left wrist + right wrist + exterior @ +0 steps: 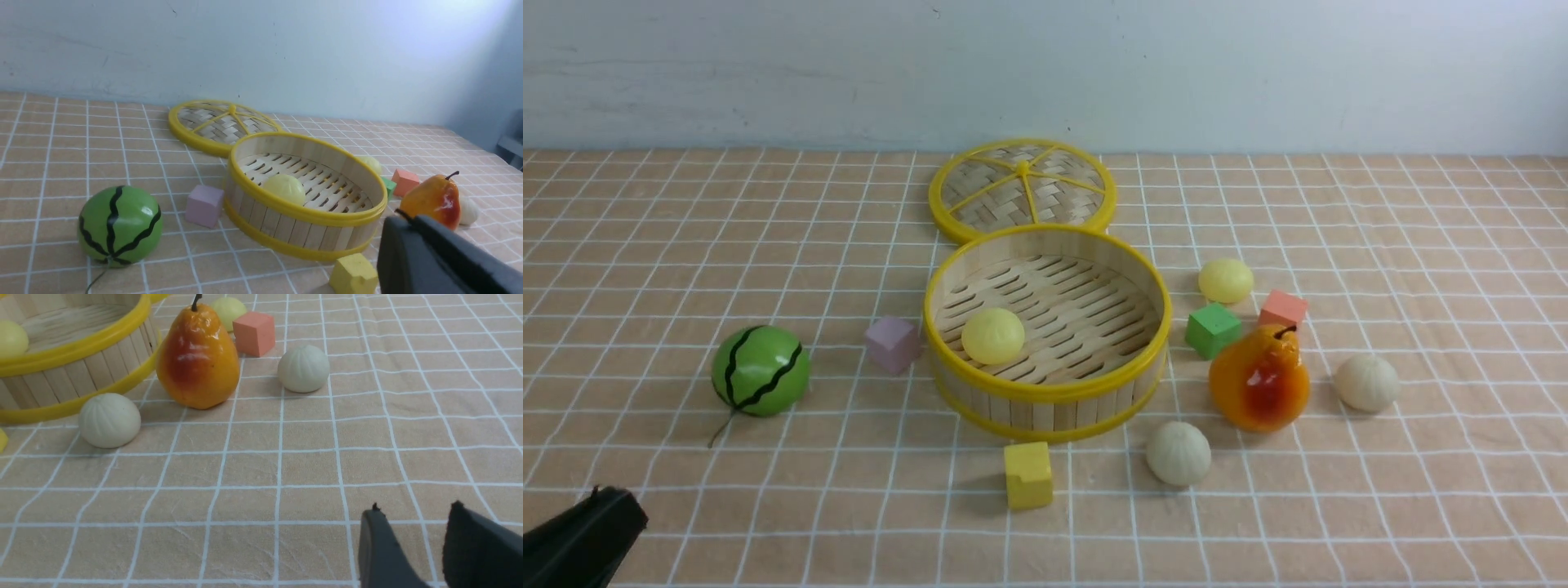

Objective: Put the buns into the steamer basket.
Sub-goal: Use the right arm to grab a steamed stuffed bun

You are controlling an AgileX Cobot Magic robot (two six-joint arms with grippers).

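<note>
The steamer basket [1045, 392] stands mid-table with one pale yellow bun [992, 336] on its slatted floor. The other yellow bun [1225, 280] lies on the cloth to its right. One cream bun [1178, 452] lies at the basket's front right and another [1366, 382] lies right of the pear. My left gripper [605, 506] is raised at the near left, shut and empty in the left wrist view [404, 216]. My right gripper [414, 508] is open and empty over bare cloth, nearer to me than the cream buns [109, 420] [303, 368]. It is out of the front view.
The flat woven lid [1022, 189] lies behind the basket. A green watermelon ball [760, 370] sits left, an orange pear [1258, 379] right. Cubes lie around the basket: purple [892, 344], yellow [1027, 474], green [1213, 329] and salmon [1282, 309]. A wall bounds the back.
</note>
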